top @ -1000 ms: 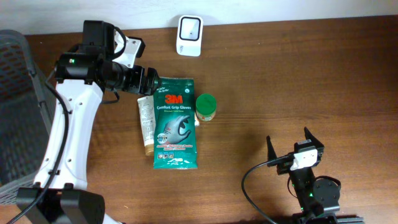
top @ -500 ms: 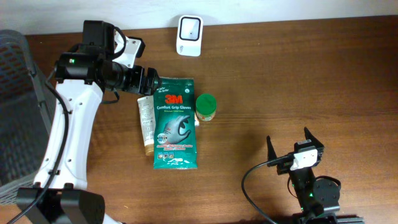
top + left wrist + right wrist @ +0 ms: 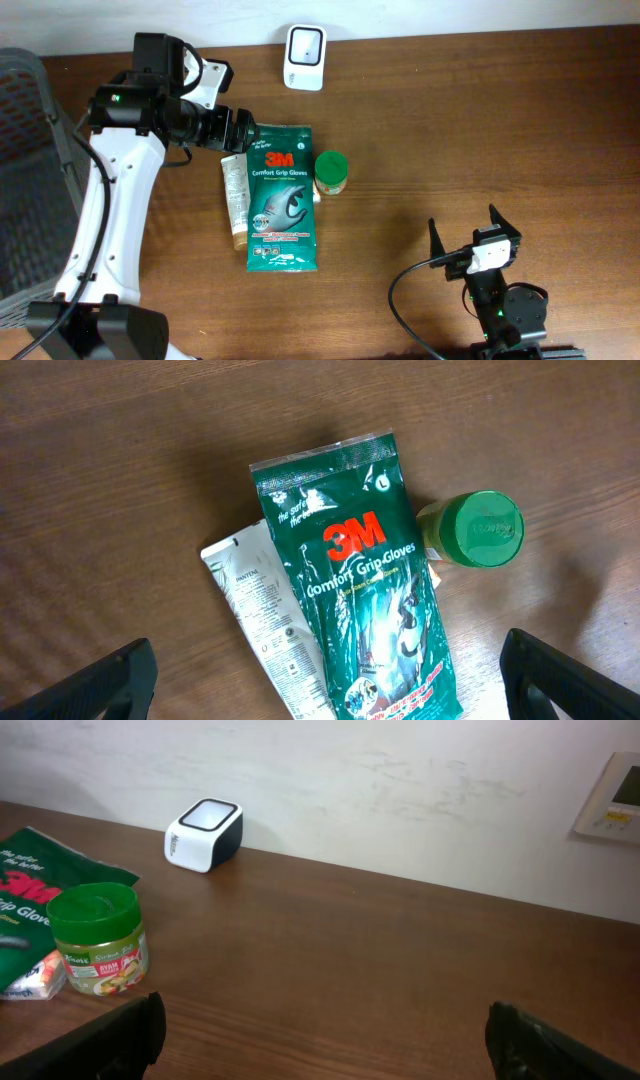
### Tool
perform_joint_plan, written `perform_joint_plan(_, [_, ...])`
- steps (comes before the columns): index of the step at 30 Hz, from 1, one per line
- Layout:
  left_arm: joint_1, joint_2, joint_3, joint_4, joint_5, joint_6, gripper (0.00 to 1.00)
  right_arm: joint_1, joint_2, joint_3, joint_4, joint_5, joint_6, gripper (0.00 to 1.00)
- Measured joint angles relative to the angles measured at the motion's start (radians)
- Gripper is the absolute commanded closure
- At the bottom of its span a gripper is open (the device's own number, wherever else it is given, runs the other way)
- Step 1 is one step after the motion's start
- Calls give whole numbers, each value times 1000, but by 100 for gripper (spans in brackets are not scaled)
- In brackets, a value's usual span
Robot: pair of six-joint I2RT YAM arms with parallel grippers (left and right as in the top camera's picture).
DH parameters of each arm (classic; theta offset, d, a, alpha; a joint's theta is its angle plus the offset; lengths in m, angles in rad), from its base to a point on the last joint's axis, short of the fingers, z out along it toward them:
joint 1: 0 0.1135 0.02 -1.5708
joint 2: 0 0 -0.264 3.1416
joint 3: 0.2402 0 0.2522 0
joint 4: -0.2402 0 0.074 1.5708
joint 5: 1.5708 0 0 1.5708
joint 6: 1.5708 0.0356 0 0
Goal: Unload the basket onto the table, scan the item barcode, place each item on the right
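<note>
A green 3M glove packet (image 3: 283, 197) lies flat mid-table, printed side up, with a white tube (image 3: 235, 200) tucked along its left edge and a green-lidded jar (image 3: 331, 172) at its right. The white scanner (image 3: 304, 44) stands at the far edge. My left gripper (image 3: 243, 130) hovers open above the packet's top left corner. In the left wrist view the packet (image 3: 365, 580), tube (image 3: 262, 615) and jar (image 3: 478, 530) lie below the gripper (image 3: 330, 695), nothing held. My right gripper (image 3: 463, 222) stands open near the front right, facing the jar (image 3: 97, 938) and scanner (image 3: 204, 834). No barcode shows.
A grey mesh chair (image 3: 25, 170) stands off the table's left side. A white wall runs behind the table's far edge, with a wall panel (image 3: 612, 795) at the right. Bare brown tabletop (image 3: 480, 120) spreads to the right of the items.
</note>
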Motion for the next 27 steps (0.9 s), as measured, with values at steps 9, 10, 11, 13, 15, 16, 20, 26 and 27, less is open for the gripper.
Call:
perform_joint_plan(9, [0,0,0,0,0,0,1,0,0,0,0,0,0,2])
perform_joint_plan(10, [0,0,0,0,0,0,1,0,0,0,0,0,-1,2])
perform_joint_plan(11, [0,0,0,0,0,0,1,0,0,0,0,0,-1,2])
perform_joint_plan(13, [0,0,0,0,0,0,1,0,0,0,0,0,-1,2])
perform_joint_plan(15, [0,0,0,0,0,0,1,0,0,0,0,0,0,2])
perform_joint_plan(16, [0,0,0,0,0,0,1,0,0,0,0,0,-1,2])
perform_joint_plan(20, [0,0,0,0,0,0,1,0,0,0,0,0,-1,2])
perform_joint_plan(26, [0,0,0,0,0,0,1,0,0,0,5,-26,-2,2])
perform_joint_plan(27, [0,0,0,0,0,0,1,0,0,0,11,-44,-1,2])
